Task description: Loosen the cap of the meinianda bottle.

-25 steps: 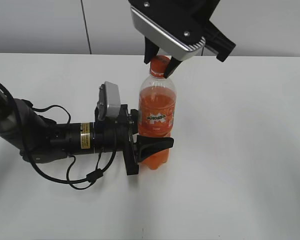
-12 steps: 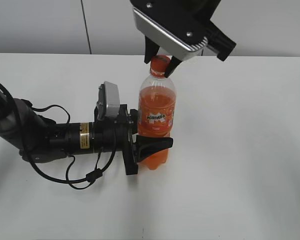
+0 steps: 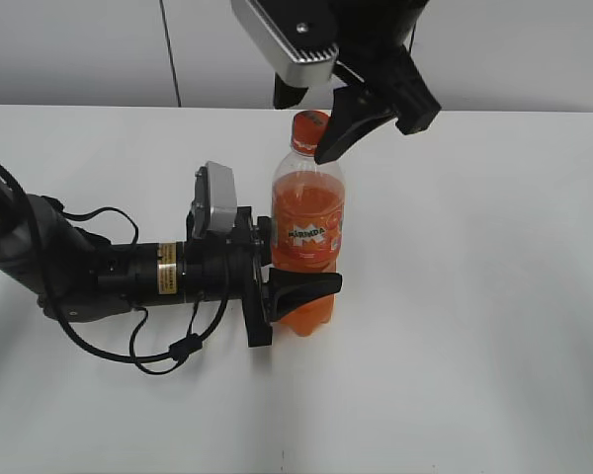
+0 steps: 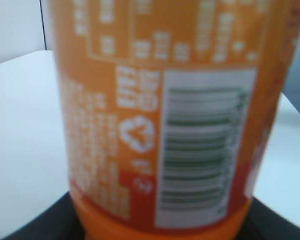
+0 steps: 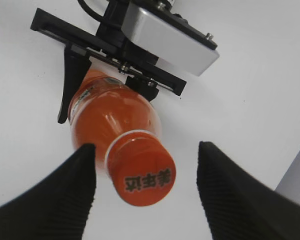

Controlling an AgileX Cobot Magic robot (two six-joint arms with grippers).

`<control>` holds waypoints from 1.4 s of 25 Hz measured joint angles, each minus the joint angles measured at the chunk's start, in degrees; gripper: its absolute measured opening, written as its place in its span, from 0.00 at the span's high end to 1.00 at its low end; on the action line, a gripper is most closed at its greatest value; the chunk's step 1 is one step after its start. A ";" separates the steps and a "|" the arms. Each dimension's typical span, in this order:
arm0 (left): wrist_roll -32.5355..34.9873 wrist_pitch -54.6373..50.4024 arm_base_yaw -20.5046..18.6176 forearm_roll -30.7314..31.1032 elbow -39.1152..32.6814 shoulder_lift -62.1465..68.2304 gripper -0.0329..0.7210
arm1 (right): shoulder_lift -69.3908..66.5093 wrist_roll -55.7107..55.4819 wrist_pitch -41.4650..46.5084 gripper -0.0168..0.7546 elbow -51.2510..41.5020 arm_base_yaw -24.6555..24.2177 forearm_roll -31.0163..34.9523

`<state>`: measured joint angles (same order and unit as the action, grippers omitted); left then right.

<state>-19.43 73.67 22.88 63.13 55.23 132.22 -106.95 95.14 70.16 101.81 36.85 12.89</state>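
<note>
The meinianda bottle (image 3: 306,232) stands upright on the white table, full of orange drink. My left gripper (image 3: 298,288) is shut on its lower body from the left. In the left wrist view the bottle's label (image 4: 155,125) fills the frame, with the black jaws (image 4: 155,236) at the bottom corners. The orange cap (image 3: 310,126) is on the bottle. My right gripper (image 3: 316,117) hangs over it, open. In the right wrist view its fingers (image 5: 146,150) stand on either side of the cap (image 5: 145,180), and neither finger touches it.
The white table (image 3: 474,296) stretches to the right and front of the bottle. My left arm with its cables (image 3: 99,276) lies across the table's left side. A pale wall (image 3: 79,49) stands behind.
My right gripper has turned about its axis above the cap and spread its fingers off the cap. The bottle top has shifted slightly left. The left gripper has not moved.
</note>
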 joint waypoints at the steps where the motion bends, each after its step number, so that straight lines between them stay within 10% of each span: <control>1: 0.00 0.00 0.00 0.00 0.00 0.00 0.45 | 0.00 -0.93 -0.05 0.35 0.00 0.00 0.05; 13: 0.06 0.00 0.00 0.05 0.00 0.00 0.45 | 5.07 -26.47 -0.05 0.33 0.00 0.00 8.84; 18: 0.32 0.00 0.00 0.05 0.00 0.00 0.45 | 5.99 -54.15 -0.05 0.33 0.00 0.00 17.14; 26: 1.46 0.00 0.00 0.05 0.00 0.00 0.45 | 5.99 -101.26 -0.05 0.33 0.00 -0.06 -0.58; 35: 1.68 0.00 0.00 0.05 0.00 0.00 0.45 | 5.28 -109.24 -0.05 0.33 0.00 -0.06 -1.00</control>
<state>-17.74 73.67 22.88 63.18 55.23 132.22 -101.67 -14.10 70.11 101.81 36.80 11.89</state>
